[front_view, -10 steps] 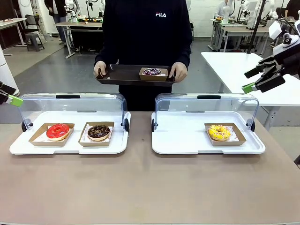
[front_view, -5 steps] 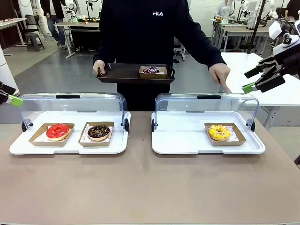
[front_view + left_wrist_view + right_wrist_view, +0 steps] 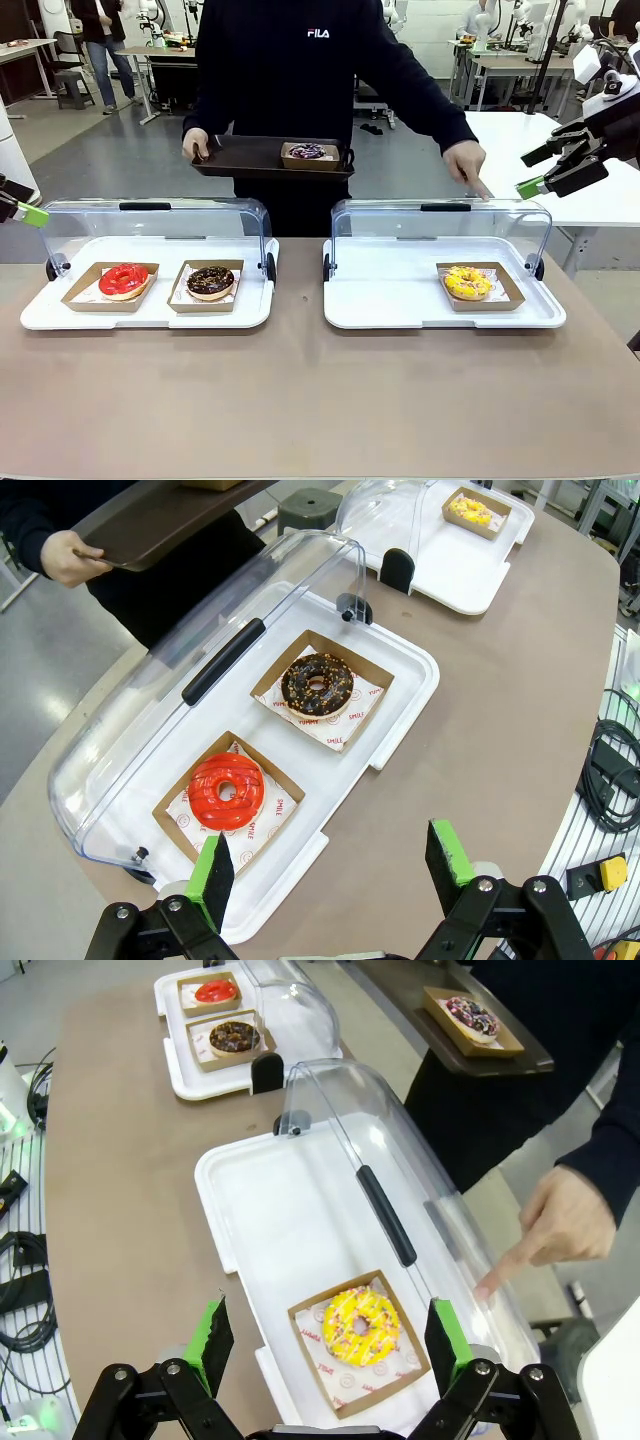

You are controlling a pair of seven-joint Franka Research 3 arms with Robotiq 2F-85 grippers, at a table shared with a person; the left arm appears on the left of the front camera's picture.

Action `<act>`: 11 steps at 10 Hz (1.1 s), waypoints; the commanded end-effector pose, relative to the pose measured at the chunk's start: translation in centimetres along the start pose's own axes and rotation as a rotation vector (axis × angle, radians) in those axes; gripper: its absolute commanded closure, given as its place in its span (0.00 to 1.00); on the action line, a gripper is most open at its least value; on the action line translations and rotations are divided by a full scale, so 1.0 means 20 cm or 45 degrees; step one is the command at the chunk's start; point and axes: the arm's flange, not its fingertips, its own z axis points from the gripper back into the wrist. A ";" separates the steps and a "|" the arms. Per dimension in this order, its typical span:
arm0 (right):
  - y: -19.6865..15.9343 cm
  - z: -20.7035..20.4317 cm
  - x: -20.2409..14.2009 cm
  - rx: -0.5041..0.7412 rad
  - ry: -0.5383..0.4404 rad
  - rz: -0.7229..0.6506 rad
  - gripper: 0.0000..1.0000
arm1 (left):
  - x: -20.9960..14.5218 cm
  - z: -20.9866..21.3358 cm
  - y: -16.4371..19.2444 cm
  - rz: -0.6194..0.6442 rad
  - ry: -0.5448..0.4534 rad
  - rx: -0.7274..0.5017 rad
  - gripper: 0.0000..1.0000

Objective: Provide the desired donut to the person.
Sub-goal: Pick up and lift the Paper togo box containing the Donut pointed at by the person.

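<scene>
Right tool (image 3: 527,172) spread, FILA on person (image 3: 300,80), SMILE on donut paper (image 3: 270,815)

The near half of the bench (image 3: 300,400) is left bare, so free passage is given along its front. The left white tray (image 3: 150,320) and the right white tray (image 3: 440,322) are open toward that side. Their far edges are walled off by the raised left lid (image 3: 160,218) and right lid (image 3: 400,222). The person's hand (image 3: 466,162) is held just over the right lid's top. The right white tray's left part is unoccupied.
</scene>
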 end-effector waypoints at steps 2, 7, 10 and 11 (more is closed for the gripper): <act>0.00 0.00 0.00 0.001 -0.001 0.004 0.00 | 0.00 0.00 0.00 0.006 -0.012 -0.008 0.00; 0.00 0.00 0.00 0.001 -0.001 0.004 0.00 | 0.00 0.00 0.00 0.006 -0.012 -0.008 0.00; 0.00 0.00 0.00 0.001 -0.001 0.004 0.00 | 0.00 0.00 0.00 0.006 -0.012 -0.008 0.00; 0.00 0.00 0.00 0.001 -0.001 0.004 0.00 | 0.00 0.00 0.00 0.006 -0.012 -0.008 0.00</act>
